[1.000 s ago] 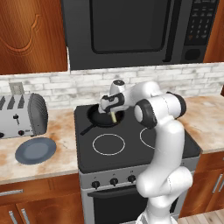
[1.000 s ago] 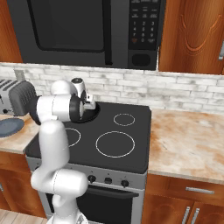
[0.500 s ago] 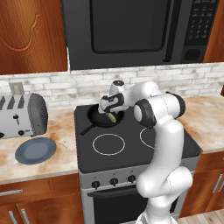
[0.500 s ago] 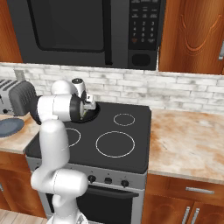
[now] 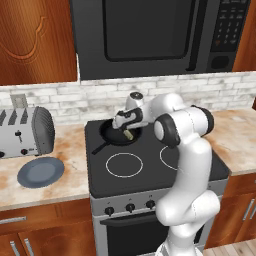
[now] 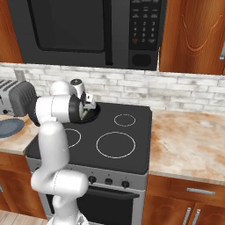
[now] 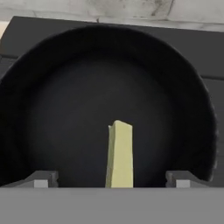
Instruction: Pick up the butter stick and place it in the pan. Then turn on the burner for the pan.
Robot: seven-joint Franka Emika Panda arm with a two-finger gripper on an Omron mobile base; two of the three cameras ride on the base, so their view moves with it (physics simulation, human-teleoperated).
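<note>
hand view: the pan (image 7: 109,87) takes up most of the picture, round and black, with a grey brick wall at 12 o'clock beyond the stove top. the butter stick (image 7: 119,155) lies inside the pan at 6 o'clock of its floor, long axis pointing toward 12. the jaws stand wide apart, one tip at 8 o'clock and one at 4 o'clock of the stick, neither touching it. left base view: the gripper (image 5: 127,131) hangs over the pan (image 5: 111,135) on the back left burner of the stove (image 5: 150,170), the pan's handle pointing toward 7 o'clock. a blue-grey plate (image 5: 41,171) and a toaster (image 5: 25,131) sit on the tabletop (image 5: 65,150) at 9 o'clock of the stove.
</note>
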